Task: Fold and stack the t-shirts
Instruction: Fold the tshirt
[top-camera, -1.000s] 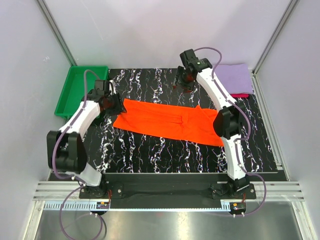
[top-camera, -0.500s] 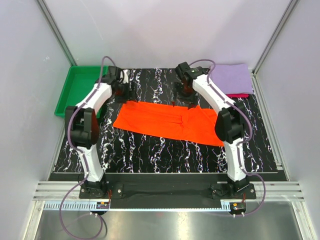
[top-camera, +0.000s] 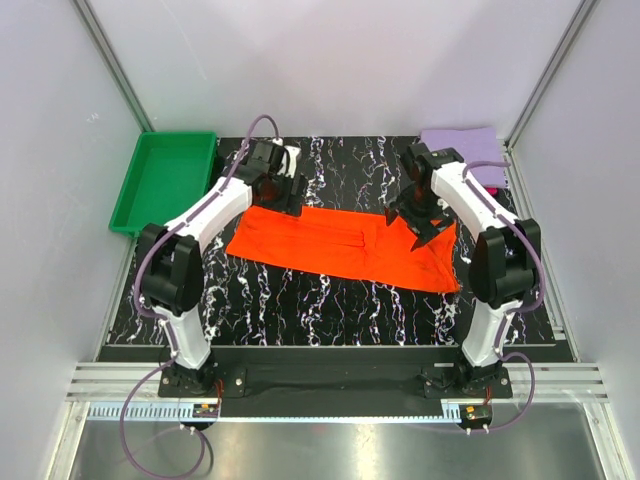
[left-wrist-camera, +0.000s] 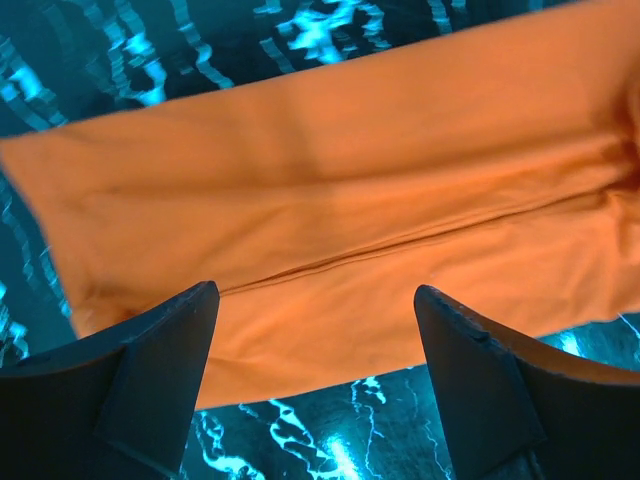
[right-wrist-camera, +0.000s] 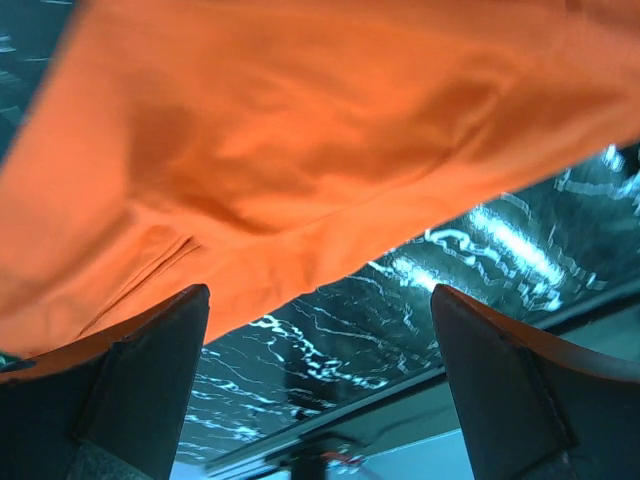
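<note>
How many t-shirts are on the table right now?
3: the orange t-shirt spread across the middle, the lavender t-shirt folded at the far right corner, and a pinkish-red one beneath it.

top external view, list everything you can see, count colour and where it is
orange-red t-shirt: one, bright orange-red, folded into a long strip across the middle of the mat
lavender t-shirt: one, pale purple, folded, far right corner
pinkish-red t-shirt: one, pinkish-red, beneath the lavender t-shirt
green tray: one, green, on the mat's far left corner
table mat: one, black with white marbling, under the orange-red t-shirt
left pincer: one, black, open, above the shirt's far left part
right pincer: one, black, open, above the shirt's right end
</note>
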